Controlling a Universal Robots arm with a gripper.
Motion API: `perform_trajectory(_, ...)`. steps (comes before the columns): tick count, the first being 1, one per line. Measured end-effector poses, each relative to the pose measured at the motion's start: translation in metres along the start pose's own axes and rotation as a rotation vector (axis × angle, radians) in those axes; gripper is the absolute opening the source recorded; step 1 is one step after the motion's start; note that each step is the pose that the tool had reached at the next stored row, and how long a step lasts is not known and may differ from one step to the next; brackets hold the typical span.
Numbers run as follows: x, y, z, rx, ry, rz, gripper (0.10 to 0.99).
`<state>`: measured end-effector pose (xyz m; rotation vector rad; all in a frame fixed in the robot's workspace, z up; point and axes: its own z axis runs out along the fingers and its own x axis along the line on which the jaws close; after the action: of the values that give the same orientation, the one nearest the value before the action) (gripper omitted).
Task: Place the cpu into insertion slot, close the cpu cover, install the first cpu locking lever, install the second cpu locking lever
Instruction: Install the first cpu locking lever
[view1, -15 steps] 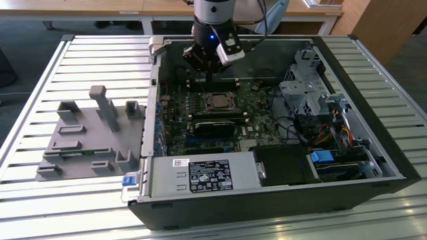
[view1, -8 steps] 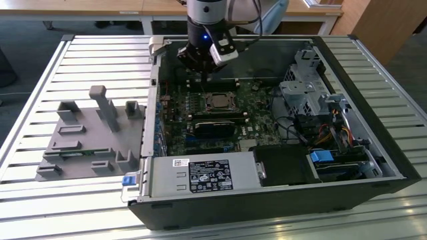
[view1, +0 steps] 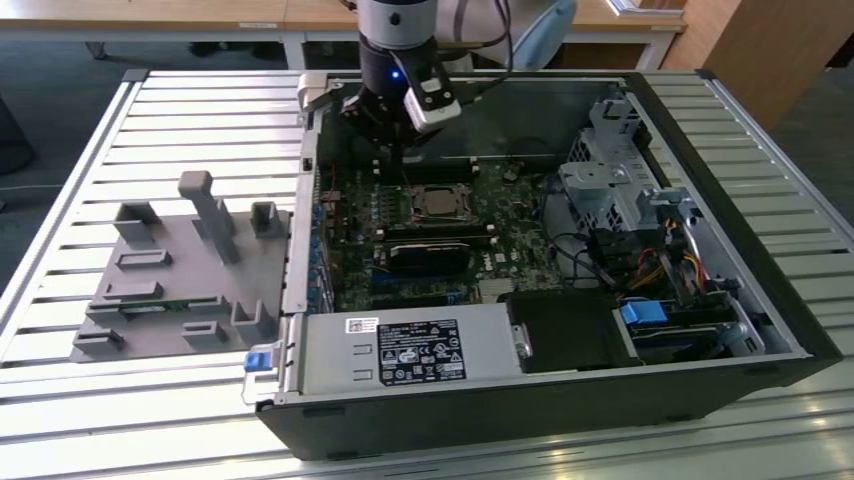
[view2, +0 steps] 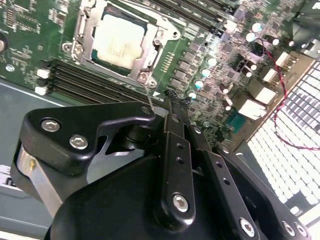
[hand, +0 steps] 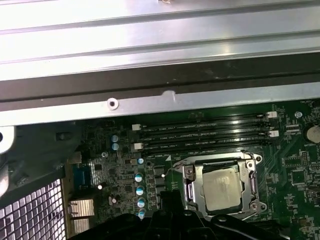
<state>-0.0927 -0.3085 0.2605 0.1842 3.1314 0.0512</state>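
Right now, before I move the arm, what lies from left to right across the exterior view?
Grey parts fixture → cpu → silver drive cage → black case wall.

Silvery cpu (view2: 119, 40) flat, framed by lowered cpu cover (hand: 192, 189).

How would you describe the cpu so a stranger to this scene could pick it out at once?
Start at the open black computer case on the slatted table, then find the green motherboard inside it. Near the board's middle, beside the long black memory slots, lies the cpu: the one pale silvery square, ringed by the metal cpu cover.
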Motion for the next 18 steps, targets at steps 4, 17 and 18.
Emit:
perform_trajectory(4, 0.0052, -0.0005, 0.001, 0.0, -0.0012, 0.0, 0.106)
perform_trajectory(17, 0.0137, 0.0152, 0.006, 0.0, -0.0008, -0.021, 0.106)
perform_trajectory(18, 0.0138, 0.0159, 0.0061, 0.0, -0.0007, -0.022, 0.106)
